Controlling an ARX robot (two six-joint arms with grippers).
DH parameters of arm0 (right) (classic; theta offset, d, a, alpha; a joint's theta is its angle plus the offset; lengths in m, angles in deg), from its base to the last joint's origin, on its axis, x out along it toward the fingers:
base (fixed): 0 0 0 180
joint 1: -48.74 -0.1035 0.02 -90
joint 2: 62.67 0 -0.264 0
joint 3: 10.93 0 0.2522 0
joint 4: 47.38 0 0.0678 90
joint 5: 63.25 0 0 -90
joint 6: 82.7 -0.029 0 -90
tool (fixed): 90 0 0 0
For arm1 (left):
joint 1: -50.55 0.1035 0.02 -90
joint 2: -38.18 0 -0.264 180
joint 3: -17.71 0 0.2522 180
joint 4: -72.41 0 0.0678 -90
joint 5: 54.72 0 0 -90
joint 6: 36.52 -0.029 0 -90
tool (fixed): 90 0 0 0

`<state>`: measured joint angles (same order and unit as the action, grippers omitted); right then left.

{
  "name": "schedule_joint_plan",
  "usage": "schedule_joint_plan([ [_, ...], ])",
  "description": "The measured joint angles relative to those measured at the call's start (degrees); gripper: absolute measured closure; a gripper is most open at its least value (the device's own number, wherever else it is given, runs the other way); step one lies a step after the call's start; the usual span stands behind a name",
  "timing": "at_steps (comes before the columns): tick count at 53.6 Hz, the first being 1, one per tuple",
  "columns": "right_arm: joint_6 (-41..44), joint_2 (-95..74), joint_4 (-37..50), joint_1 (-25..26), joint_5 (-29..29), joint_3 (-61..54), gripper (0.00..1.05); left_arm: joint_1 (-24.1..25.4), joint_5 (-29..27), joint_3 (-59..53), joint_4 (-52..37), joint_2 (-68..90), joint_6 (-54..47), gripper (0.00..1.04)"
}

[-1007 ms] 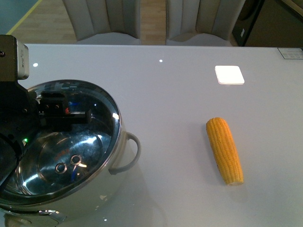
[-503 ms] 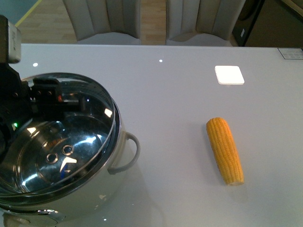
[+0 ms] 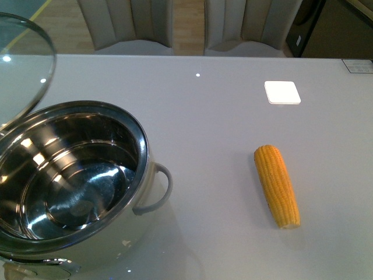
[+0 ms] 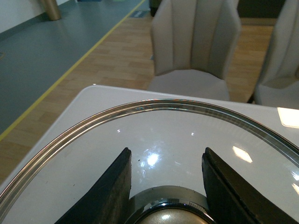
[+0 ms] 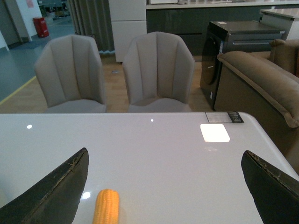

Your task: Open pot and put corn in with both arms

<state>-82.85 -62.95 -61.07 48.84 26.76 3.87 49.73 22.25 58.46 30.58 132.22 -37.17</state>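
A glossy white counter [image 3: 221, 146] fills the front view, with two pale chairs [image 3: 125, 23] beyond its far edge at 12 o'clock. The pot [image 3: 116, 146] stands uncovered at about 8 o'clock. Its mirror-like inside holds nothing but reflections, and one grey loop handle [image 3: 160, 189] points toward 3 o'clock. The glass lid [image 3: 26, 64] is off the pot, tilted and raised at 10 o'clock, partly cut by the frame edge.

The corn [image 3: 277, 186] lies flat on the counter at about 4 o'clock, well apart from the pot, its length running roughly from 11 to 5 o'clock. A small bright square patch [image 3: 282, 92] sits on the counter at 1 o'clock (whether a pad or a reflection cannot be told).

From the left wrist, the left tool [image 4: 166, 156] is closed narrowly on the lid's knob [image 4: 170, 218] — its black fingers [image 4: 112, 191] sit tight on either side, with the lid's rim curving past them. From the right wrist, the right tool [image 5: 164, 156] is spread wide and holds nothing — its fingers [image 5: 56, 191] hang above the counter with the corn between them, nearer one finger and untouched.
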Motion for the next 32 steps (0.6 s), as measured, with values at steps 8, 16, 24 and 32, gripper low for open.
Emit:
schedule_joint_plan([
  [8, 0.0, 0.0, 0.0, 0.0, 0.0, 0.0, 0.09, 10.5, 3.9, -0.7, -3.6, 0.7, -1.4, 0.65],
  [16, 0.0, 0.0, 0.0, 0.0, 0.0, 0.0, 0.09, 21.8, 7.7, -0.7, -7.6, 5.8, -2.3, 0.65],
  [24, 0.0, 0.0, 0.0, 0.0, 0.0, 0.0, 0.09, 28.9, 9.5, -0.6, -11.9, 12.4, -3.1, 0.65],
  [32, 0.0, 0.0, 0.0, 0.0, 0.0, 0.0, 0.09, 33.2, 10.1, 0.4, -15.4, 19.3, -3.8, 0.65],
])
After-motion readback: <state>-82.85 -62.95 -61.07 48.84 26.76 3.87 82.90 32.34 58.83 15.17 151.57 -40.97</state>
